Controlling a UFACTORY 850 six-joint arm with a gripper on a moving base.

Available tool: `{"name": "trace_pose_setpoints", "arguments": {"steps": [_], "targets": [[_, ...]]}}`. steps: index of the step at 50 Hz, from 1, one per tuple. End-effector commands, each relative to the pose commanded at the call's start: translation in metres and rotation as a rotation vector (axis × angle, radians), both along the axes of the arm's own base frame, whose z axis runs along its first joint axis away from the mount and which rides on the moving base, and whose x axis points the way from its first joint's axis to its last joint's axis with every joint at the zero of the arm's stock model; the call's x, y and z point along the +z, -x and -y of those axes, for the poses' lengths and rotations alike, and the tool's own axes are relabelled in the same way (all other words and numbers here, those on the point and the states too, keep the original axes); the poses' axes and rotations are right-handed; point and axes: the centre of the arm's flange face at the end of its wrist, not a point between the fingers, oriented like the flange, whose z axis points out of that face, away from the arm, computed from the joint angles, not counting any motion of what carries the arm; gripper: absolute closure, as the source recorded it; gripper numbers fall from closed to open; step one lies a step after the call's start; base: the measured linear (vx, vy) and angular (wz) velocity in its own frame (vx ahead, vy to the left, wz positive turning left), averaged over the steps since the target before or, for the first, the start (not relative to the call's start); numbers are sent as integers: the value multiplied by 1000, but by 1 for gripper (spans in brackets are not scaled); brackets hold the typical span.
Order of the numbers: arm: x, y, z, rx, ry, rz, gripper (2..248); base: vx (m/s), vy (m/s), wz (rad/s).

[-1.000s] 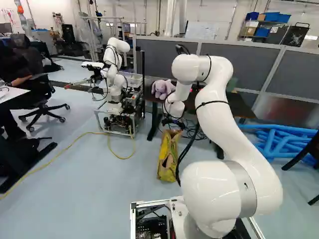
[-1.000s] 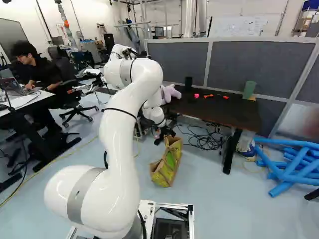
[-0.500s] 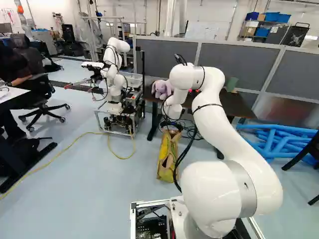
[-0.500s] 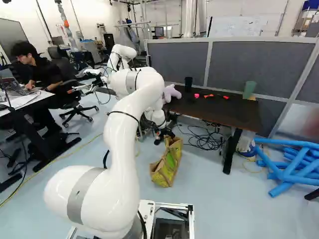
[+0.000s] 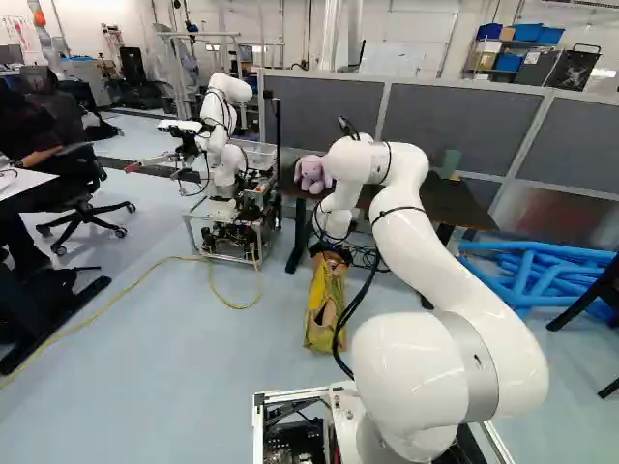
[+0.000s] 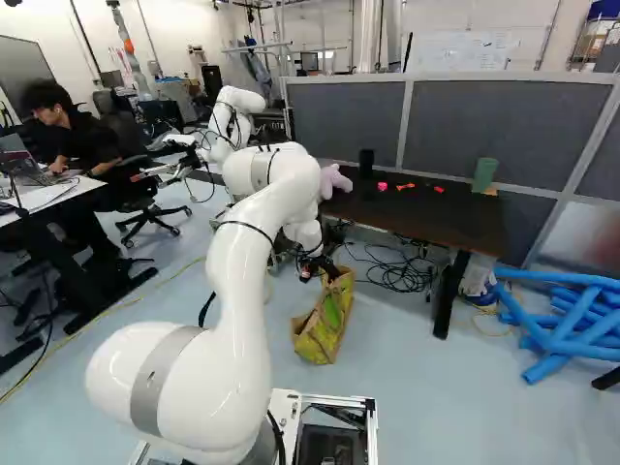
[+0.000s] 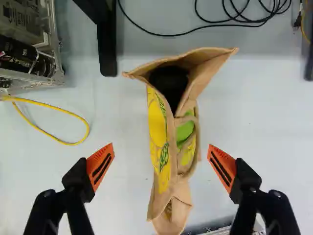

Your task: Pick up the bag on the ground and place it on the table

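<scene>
Bag: the yellow-and-tan one (image 7: 159, 122) is sitting on the floor (image 6: 417, 387), roughly 12 o'clock from the base, so it's off the table. There's something black (image 7: 168, 83) in its open mouth, and a handle (image 7: 194, 142) loops down one side.
Gripper: my gripper (image 6: 316, 265) hangs over the bag, fingers spread wide, bag between them and floor showing on both sides. Neither orange pad (image 7: 100, 165) touches it.
Table: the dark one (image 6: 426, 218), around 1 o'clock from the bag, with a green cup (image 6: 484, 174).
Plush: lavender (image 6: 332, 181), 12 o'clock from the bag.
Others: another robot (image 5: 224, 174) at 11, blue tubes (image 6: 572, 334) near 3.
</scene>
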Motion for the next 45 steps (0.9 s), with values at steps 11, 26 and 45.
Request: {"name": "trace_pose_setpoints", "arguments": {"steps": [11,26,45], "targets": [[-17,-1,0,-109,-29,-7,3,0,0,0],[-39,-2,0,-158,-41,-15,3,0,0,0],[-68,-3,2,-162,-41,-23,3,0,0,0]]}}
